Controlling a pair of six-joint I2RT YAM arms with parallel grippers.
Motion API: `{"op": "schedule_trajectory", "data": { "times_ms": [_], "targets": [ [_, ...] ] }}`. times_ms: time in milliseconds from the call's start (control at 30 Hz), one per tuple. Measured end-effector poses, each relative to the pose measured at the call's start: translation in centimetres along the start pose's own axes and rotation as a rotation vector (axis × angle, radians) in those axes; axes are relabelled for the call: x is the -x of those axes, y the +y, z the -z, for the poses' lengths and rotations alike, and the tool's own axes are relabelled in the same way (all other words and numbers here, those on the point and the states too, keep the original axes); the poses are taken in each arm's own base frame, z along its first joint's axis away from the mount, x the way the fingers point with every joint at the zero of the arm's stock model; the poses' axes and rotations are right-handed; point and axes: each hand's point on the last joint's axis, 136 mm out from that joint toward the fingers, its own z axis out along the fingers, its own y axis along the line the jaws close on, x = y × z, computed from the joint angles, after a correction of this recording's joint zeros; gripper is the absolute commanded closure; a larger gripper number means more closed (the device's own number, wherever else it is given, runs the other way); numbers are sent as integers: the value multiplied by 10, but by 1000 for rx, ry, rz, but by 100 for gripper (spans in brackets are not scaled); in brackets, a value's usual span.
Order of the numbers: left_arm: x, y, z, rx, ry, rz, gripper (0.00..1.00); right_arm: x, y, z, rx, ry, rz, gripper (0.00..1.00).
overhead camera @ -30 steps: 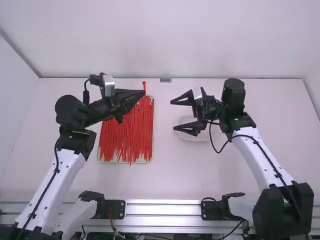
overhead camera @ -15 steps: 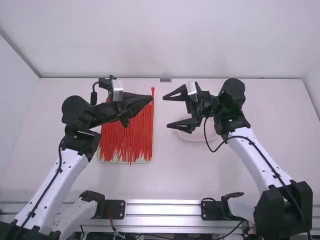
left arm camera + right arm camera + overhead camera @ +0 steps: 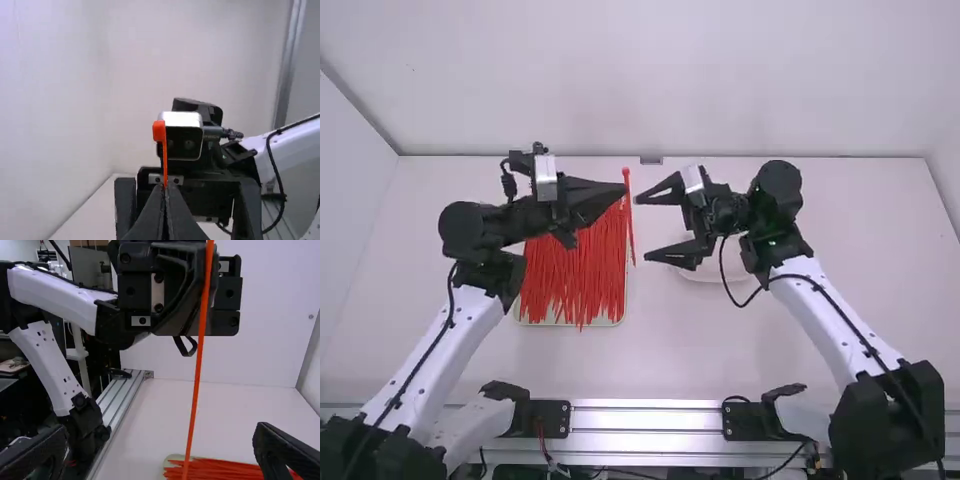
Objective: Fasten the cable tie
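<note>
Left gripper (image 3: 623, 190) jaws are pinched tight on one red cable tie (image 3: 630, 225). Right gripper (image 3: 640, 231) jaws are spread wide with nothing in them. The tie's up in the air over the right edge of the tray (image 3: 617, 318), with its square head poking up above the fingertips and its thin, straight tail hanging down. Since half a second ago the right gripper has slid closer to the tray, so it's now just beside the tie. Loose red ties (image 3: 570, 265) are heaped on the tray, and a white dish (image 3: 710, 272) sits just right of it.
</note>
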Motion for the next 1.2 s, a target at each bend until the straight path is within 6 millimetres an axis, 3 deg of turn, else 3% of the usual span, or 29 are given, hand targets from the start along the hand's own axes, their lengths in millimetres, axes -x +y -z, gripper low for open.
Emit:
{"op": "schedule_trajectory", "data": {
  "times_ms": [133,200,333,467,567,667,867,933,967,1033,1200],
  "targets": [
    [6,-1,-1,-22,-34,8,99,1,-1,-4,-10,-4,3,1],
    [6,1,-2,-24,-39,30,98,1,-2,-4,-16,-5,7,5],
    [1,10,-3,-4,-42,98,98,1,-5,-4,-30,-7,8,25],
    [-2,18,-4,16,-49,135,99,1,-5,-4,-31,-7,7,26],
    [-2,23,-5,28,-61,148,99,2,-5,-4,-32,-7,8,37],
    [-1,22,-5,26,-68,145,99,1,-5,-4,-32,-7,7,41],
    [2,22,-6,30,-83,154,99,1,-8,-4,-50,-8,1,63],
    [2,22,-6,30,-84,156,99,1,-9,-4,-55,-9,2,80],
    [2,22,-6,30,-84,156,99,2,-9,-4,-56,-9,2,81],
    [2,22,-6,29,-85,158,99,2,-10,-4,-59,-10,2,98],
    [2,22,-6,28,-85,163,98,2,-11,-4,-64,-10,0,100]
  ]
}}
